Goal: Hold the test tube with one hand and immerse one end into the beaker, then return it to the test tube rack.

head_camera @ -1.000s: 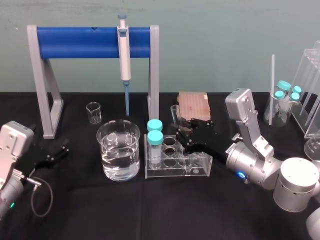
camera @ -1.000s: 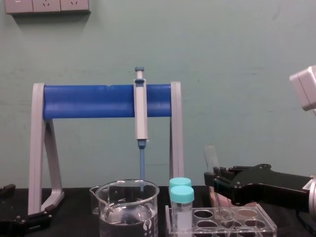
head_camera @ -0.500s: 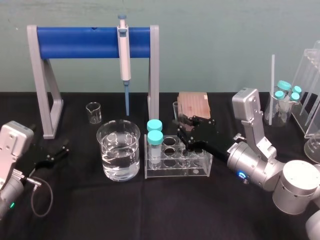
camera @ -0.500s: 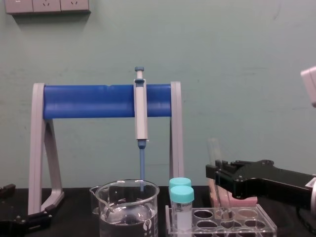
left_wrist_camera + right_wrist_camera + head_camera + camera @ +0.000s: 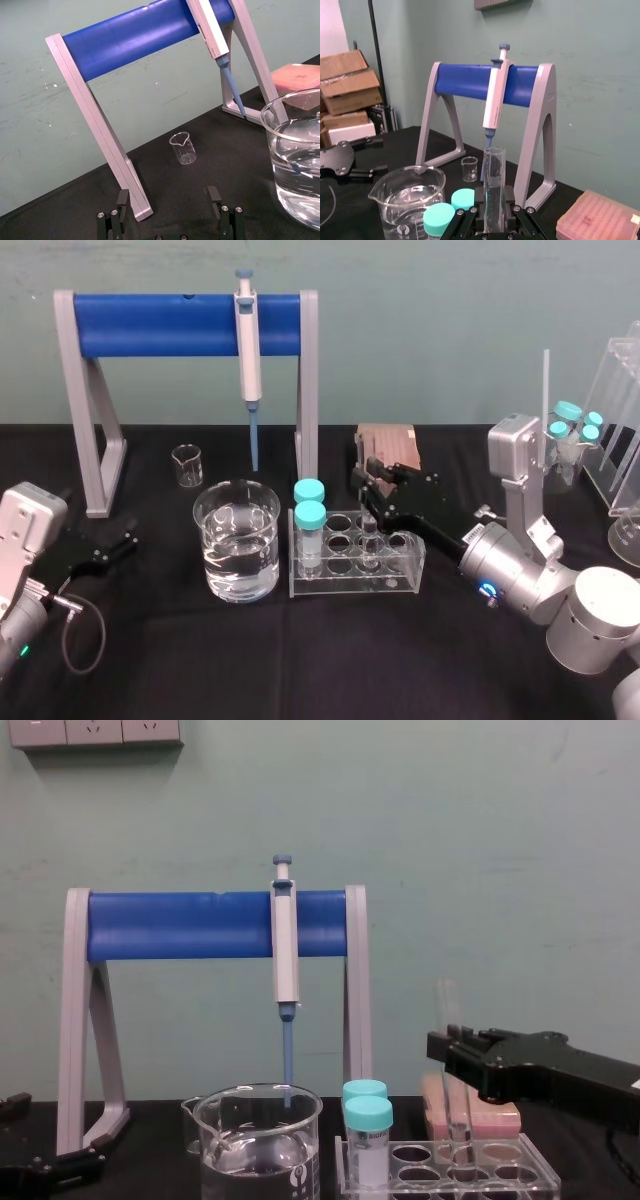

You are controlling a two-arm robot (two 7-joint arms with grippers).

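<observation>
right hand [image 5: 363, 481] grips test tube [image 5: 494, 172] upright in test tube rack [image 5: 396, 584].

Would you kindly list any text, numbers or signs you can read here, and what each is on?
No text can be read.
beaker: small white printed mark low on its wall, too blurred to read.
test tube, held in the right gripper: no markings seen.
pipette: no legible label.
left gripper, parked open left of the beaker: no label seen.
</observation>
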